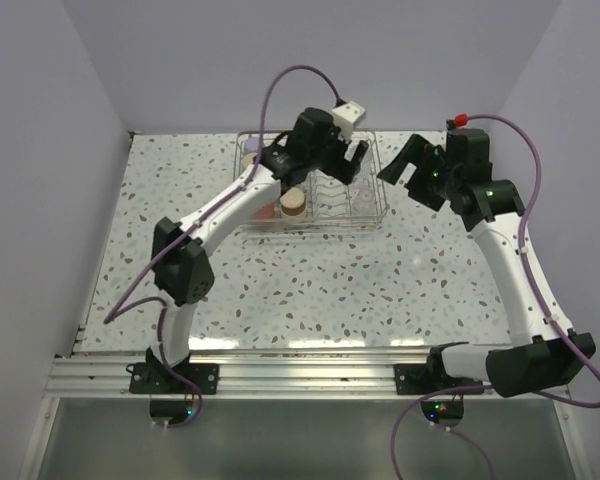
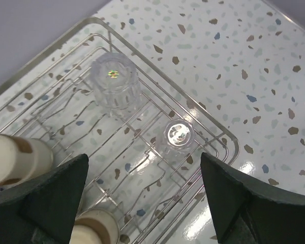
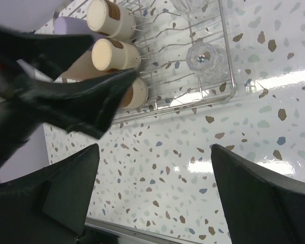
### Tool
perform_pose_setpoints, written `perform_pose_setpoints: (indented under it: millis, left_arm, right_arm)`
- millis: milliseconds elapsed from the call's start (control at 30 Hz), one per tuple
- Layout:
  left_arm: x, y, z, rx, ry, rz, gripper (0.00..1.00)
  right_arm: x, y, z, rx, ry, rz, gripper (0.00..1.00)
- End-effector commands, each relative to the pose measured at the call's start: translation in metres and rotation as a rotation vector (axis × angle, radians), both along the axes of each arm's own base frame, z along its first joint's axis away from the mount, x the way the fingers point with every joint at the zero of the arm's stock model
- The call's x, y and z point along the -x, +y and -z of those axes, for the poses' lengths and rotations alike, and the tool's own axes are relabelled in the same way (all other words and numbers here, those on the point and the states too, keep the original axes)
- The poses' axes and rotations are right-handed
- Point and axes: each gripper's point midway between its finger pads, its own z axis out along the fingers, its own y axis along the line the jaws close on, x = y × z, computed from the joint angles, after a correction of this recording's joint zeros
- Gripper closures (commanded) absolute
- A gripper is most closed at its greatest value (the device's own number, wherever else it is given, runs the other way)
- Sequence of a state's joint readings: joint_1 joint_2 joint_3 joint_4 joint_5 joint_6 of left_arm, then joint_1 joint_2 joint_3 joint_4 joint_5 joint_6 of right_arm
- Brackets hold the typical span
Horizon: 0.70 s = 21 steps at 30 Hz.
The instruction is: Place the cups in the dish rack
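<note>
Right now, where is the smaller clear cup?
The smaller clear cup stands inside the dish rack, tucked into its near right corner. In the left wrist view the larger clear cup is its neighbour, further along the same side.

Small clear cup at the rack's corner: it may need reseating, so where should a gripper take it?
Grip the cup by its round wall near the top, coming straight down. It stands on end among the prongs of the rack, close to the rim, so a sideways approach looks blocked.
</note>
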<state>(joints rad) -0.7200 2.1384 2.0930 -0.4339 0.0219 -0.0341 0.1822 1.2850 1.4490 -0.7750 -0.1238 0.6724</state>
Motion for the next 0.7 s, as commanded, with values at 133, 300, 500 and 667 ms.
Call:
perform_pose_setpoints:
  millis: [133,300,500,667]
  left_arm:
    - [-0.008,0.148,-0.096,0.19,-0.063,-0.294,0.07]
    - [0.015,0.27,-0.123,0.155,-0.173,-0.533,0.07]
    - [0.053,0.386,-0.071,0.053,-0.198,-0.832,0.0]
    - [0.078,0.416,-0.016,0.122,-0.093,-0.913,0.0]
  right_arm:
    - [-0.014,0.007,-0.045,-0.057,-0.191,-0.025,0.05]
    - [-0.025,0.016,-0.054,-0.097,-0.241,-0.048,0.02]
    - [-0.032,0.029,-0.039,-0.129,-0.193,-0.112,0.02]
    - [-0.03,0.035,-0.026,-0.18,-0.161,-0.115,0.02]
